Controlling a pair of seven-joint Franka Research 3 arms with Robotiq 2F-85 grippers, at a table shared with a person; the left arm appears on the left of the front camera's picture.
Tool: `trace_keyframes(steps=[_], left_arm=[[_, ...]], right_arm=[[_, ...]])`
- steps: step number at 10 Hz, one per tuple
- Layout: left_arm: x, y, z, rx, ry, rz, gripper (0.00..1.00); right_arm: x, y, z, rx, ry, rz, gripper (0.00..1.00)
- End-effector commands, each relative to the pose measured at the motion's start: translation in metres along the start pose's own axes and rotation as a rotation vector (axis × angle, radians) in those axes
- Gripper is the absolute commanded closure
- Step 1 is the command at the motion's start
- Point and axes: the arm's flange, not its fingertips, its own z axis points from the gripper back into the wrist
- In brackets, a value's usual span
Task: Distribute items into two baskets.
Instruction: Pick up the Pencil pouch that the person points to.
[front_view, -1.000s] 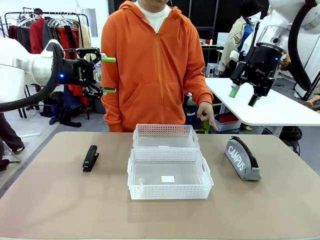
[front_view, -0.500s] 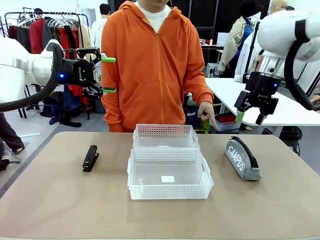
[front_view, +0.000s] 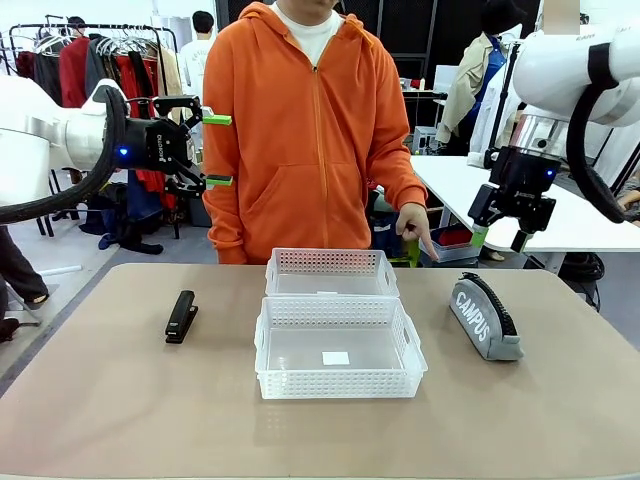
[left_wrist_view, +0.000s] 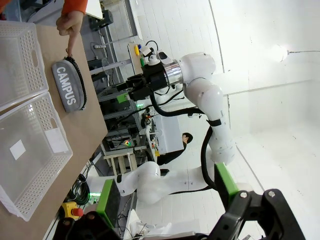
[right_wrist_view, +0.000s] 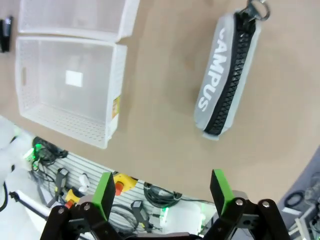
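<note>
The small black stapler (front_view: 181, 316) lies on the table's left. The grey "CAMPUS" pencil case (front_view: 485, 317) lies on the right. Between them stand the two baskets, the near one (front_view: 340, 383) and the far one (front_view: 330, 262), both holding none of the items. My left gripper (front_view: 217, 150) hangs open high at the left, fingers pointing toward the person. Well above and behind the pencil case, my right gripper (front_view: 498, 238) is open and points down. Its wrist view looks down past its open fingers (right_wrist_view: 162, 192) at the pencil case (right_wrist_view: 227, 75), both baskets (right_wrist_view: 112, 75) and the stapler (right_wrist_view: 6, 32).
A person in an orange hoodie stands at the far edge; one hand (front_view: 413, 225) points a finger down near the pencil case's far end. The left wrist view shows that finger (left_wrist_view: 70, 25) above the pencil case (left_wrist_view: 70, 89). A white table (front_view: 540, 215) stands behind at the right.
My right gripper came down from high at the right and turned to point downward above the pencil case, then held almost still. The left arm, the items and the person's hand stayed put.
</note>
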Motion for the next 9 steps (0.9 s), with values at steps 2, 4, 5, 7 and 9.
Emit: trace_keyframes(steps=[2,4,5,7,9], left_arm=[[0.0,-0.001,0.001,0.0,-0.001,-0.003,0.0],[0.0,-0.001,0.001,0.0,-0.001,-0.003,0.0],[0.0,-0.001,0.001,0.0,-0.001,-0.003,0.0],[0.0,-0.001,0.001,0.0,-0.001,-0.003,0.0],[0.0,-0.001,0.001,0.0,-0.001,-0.003,0.0]], right_arm=[[0.021,-0.023,-0.044,-0.137,-0.066,-0.01,0.0],[0.023,-0.037,-0.058,-0.108,-0.107,-0.033,0.0],[0.023,-0.047,-0.072,-0.098,-0.13,-0.047,0.0],[0.024,-0.07,-0.092,-0.078,-0.133,-0.076,0.0],[0.023,-0.076,-0.108,-0.059,-0.117,-0.087,0.0]])
